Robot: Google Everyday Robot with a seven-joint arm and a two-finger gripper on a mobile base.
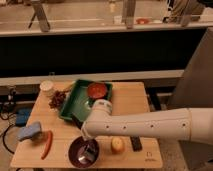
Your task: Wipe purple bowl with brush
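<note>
Your end effector (89,153) is reaching into the glossy dark purple bowl (75,150).
The bowl is sitting near the wooden worktop's (130,100) front edge; you cannot tell the end effector's state, nor see the brush.

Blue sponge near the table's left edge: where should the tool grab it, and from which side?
Probably from above, closing across the narrow width of the blue sponge at its middle. It lies flat and low on the table, so a side approach offers little. Mind the long red item close beside it, toward the bowl. The tool is down in the purple bowl now.
</note>
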